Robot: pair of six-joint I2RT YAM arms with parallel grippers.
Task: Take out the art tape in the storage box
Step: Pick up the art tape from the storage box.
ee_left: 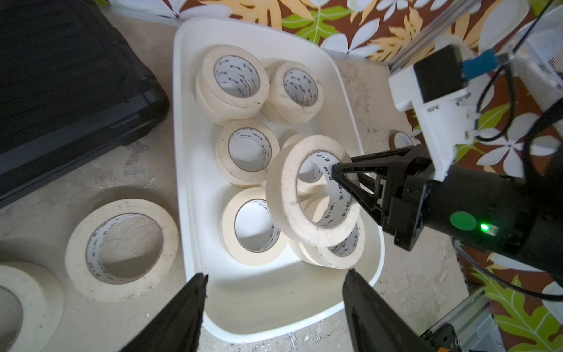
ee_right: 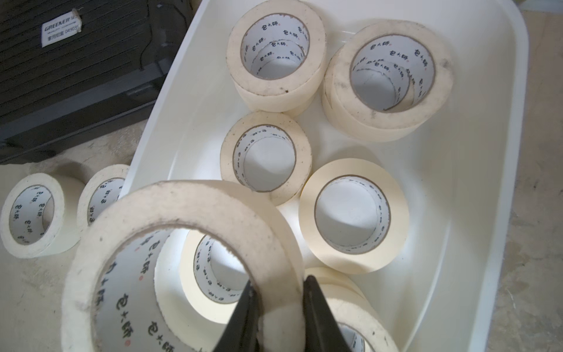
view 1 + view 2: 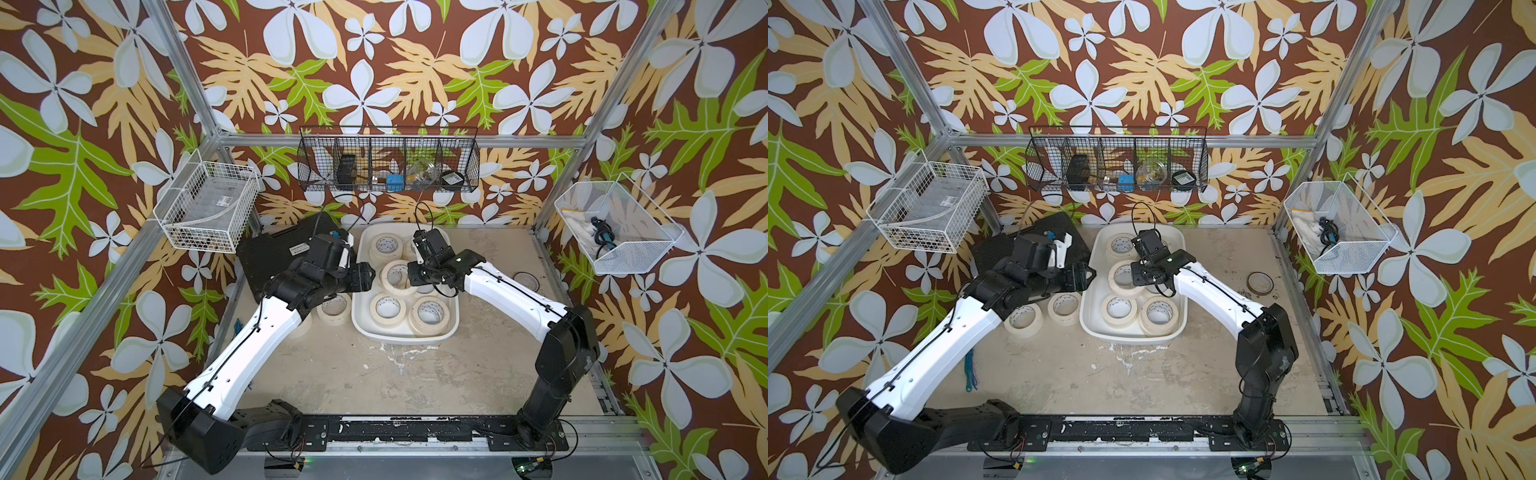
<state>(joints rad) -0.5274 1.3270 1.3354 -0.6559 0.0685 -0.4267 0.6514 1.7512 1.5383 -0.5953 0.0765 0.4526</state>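
Clearly the step in hand is the lift-out: the right fingers (image 2: 309,292) are closed on the wall of one roll (image 1: 283,189), one finger inside its core and one outside, and the roll hangs tilted above the box (image 3: 405,338), clear of the tape beneath it. The box sits at the centre of both top views, with several more rolls (image 2: 265,122) lying flat inside, some stacked in twos at its far end. Two rolls (image 3: 1034,328) lie on the counter (image 3: 374,374) just left of the box in the frame, near the black case (image 1: 61,76). The left fingers (image 1: 189,304) are spread wide and grip nothing, hovering over the box's left rim. Next, I judge, the held roll has to be handed over to the left gripper. Keeping the pinch firm matters, since the grip takes only a narrow bite of the wall, and so does not knocking into the left arm close by.
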